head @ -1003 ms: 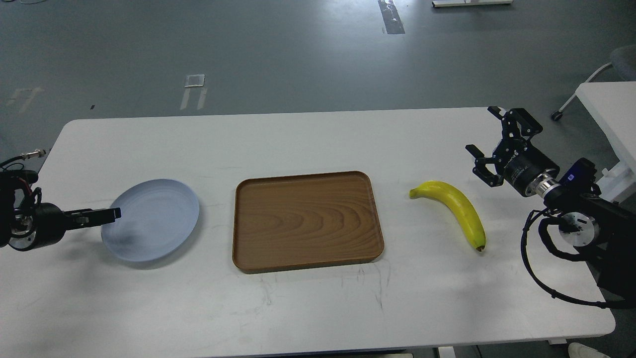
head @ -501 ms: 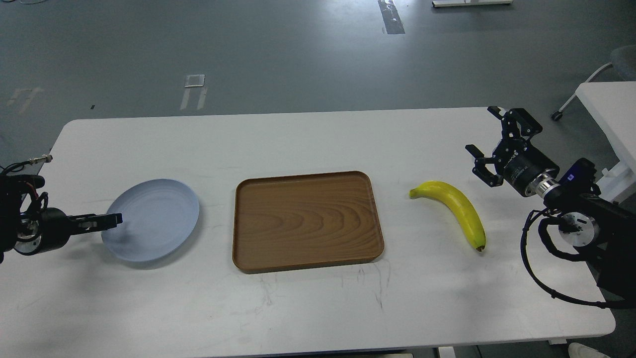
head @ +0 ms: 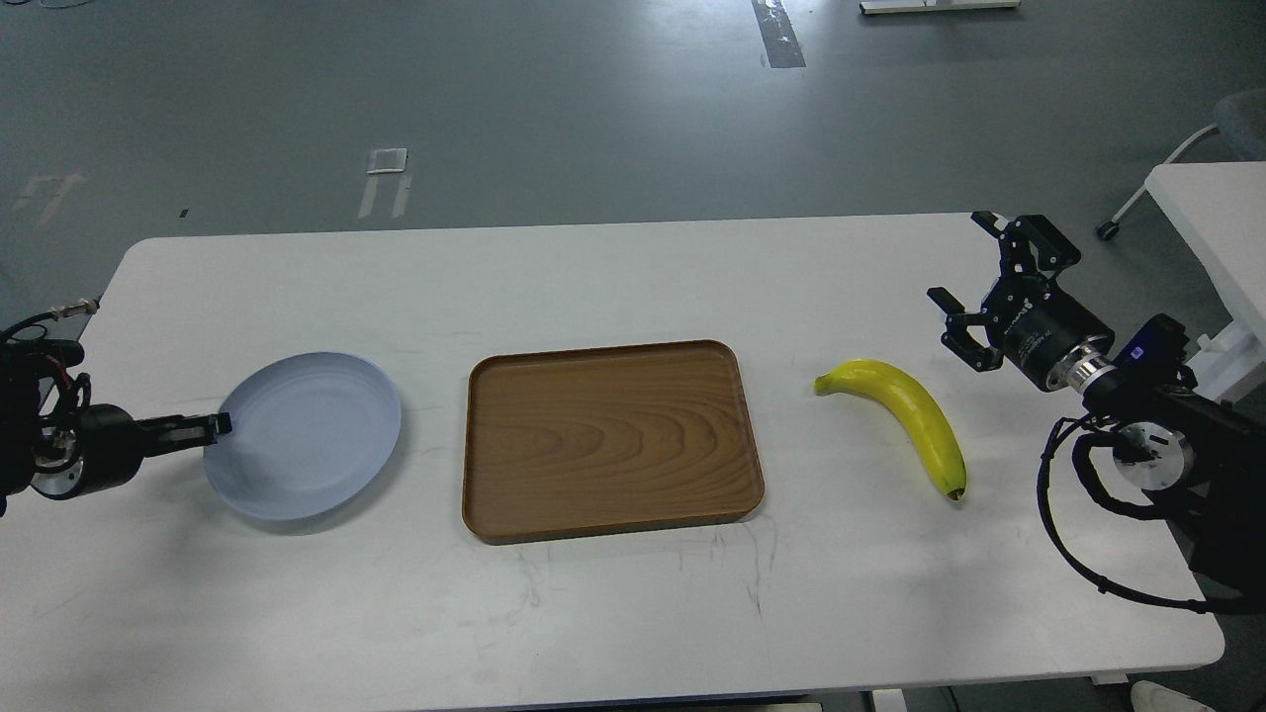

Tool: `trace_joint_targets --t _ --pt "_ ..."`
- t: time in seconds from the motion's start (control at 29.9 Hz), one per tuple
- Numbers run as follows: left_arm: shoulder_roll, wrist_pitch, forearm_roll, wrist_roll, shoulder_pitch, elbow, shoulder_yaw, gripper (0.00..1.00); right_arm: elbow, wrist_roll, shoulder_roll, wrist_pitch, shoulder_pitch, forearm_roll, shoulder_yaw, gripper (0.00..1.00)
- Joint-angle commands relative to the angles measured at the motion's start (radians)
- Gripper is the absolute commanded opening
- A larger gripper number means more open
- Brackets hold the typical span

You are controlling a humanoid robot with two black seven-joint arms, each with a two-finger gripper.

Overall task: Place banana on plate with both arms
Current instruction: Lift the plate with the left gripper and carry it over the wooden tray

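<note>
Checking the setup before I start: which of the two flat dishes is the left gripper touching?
The round pale blue-grey plate; the left gripper sits at its left rim. The rectangular brown wooden tray lies untouched mid-table.

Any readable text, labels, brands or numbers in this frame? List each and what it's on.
None can be read.
Right gripper: small white print on its black body, too small and blurred to read.
Banana, plate, tray, table: no text or labels visible.
Left gripper: no markings visible.
</note>
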Motion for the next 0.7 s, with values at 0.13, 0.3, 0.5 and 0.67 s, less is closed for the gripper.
trace_joint_targets --t 0.13,0.3,0.5,0.67 --pt "0.047 -0.056 -0.055 -0.017 -0.108 -0.08 -0.002 0.0 0.001 0.0 -0.015 0.0 0.0 0.0 0.0 1.0" --pt "0.041 -0.182 -0.112 -0.01 -0.283 -0.129 -0.003 0.0 0.001 0.0 -0.022 0.0 0.002 0.0 0.002 1.0" --pt "-0.072 -0.182 -0.104 0.029 -0.372 -0.227 -0.002 0.0 0.001 0.0 -0.024 0.0 0.005 0.0 0.002 1.0" --pt "-0.205 -0.182 -0.086 0.113 -0.409 -0.258 0.009 0.0 -0.001 0.0 -0.024 0.0 0.006 0.0 0.0 1.0"
